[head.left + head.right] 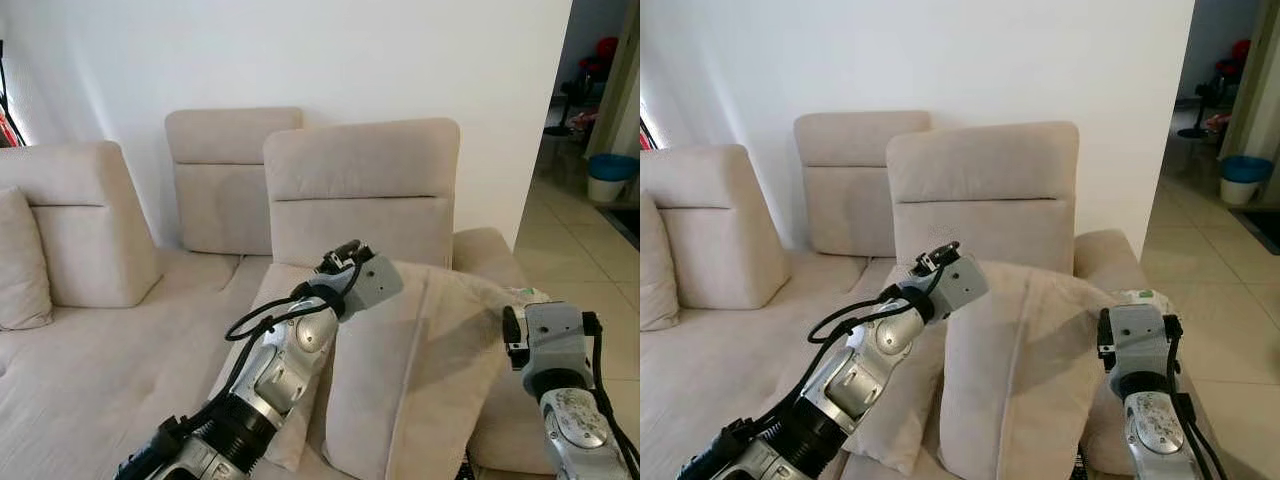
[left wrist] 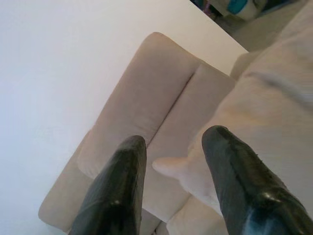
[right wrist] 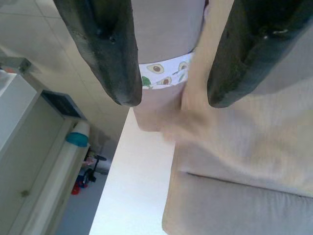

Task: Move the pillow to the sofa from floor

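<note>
My left gripper (image 2: 171,191) has its two fingers spread, and a corner of the pillow (image 1: 420,380) pokes up into the gap between them; I cannot tell whether either finger touches the fabric. My right gripper (image 3: 171,98) is also spread wide, with the pillow's seam edge running under the gap. From the head views, the left wrist sits at the pillow's upper left corner and the right wrist hangs off its right side, so the pillow stands upright between my two arms, already over the sofa (image 1: 90,370) seat.

Just behind the left gripper rises a tall backrest (image 1: 360,190), its top edge well above the pillow. Beyond it a second backrest (image 1: 225,180) stands against the white wall (image 1: 350,50). Past the right gripper a cloth with an avocado print (image 3: 164,68) lies at the sofa's end. Further right, the tiled floor (image 1: 590,270) opens toward a doorway, with a blue-topped bin (image 1: 610,175) there. To my left the seat stretches wide and flat, reaching another cushion (image 1: 20,260).
</note>
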